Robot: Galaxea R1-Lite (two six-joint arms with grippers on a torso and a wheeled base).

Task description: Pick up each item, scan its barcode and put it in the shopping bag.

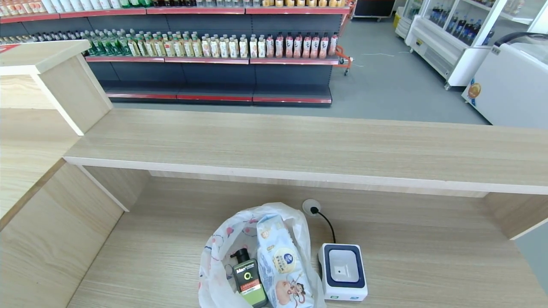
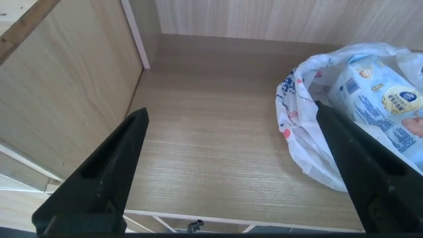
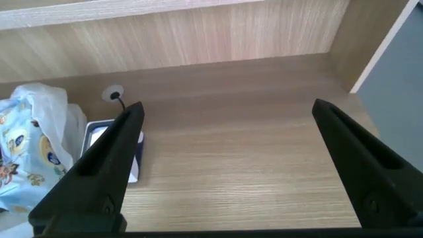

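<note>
While both arms hang over the counter (image 1: 428,265), I see my left gripper (image 2: 230,114) and right gripper (image 3: 228,107) spread wide, holding nothing. 2 items, a green pump bottle (image 1: 249,280) and a wipes pack (image 1: 280,261), lie inside the shopping bag (image 1: 212,256), just beside the scanner (image 1: 342,271).

Head cam sits high, looking forward and down over the desk (image 1: 428,265), with store shelves (image 1: 214,47) beyond. Left wrist cam hangs closer in, peering between the spread fingers of the left gripper (image 2: 230,112) at the desk's back left corner. Right wrist cam does the same through the equally spread right gripper (image 3: 228,107), facing the back right corner. All three catch the shopping bag (image 1: 209,252); head and right wrist also share the scanner (image 1: 342,271).
</note>
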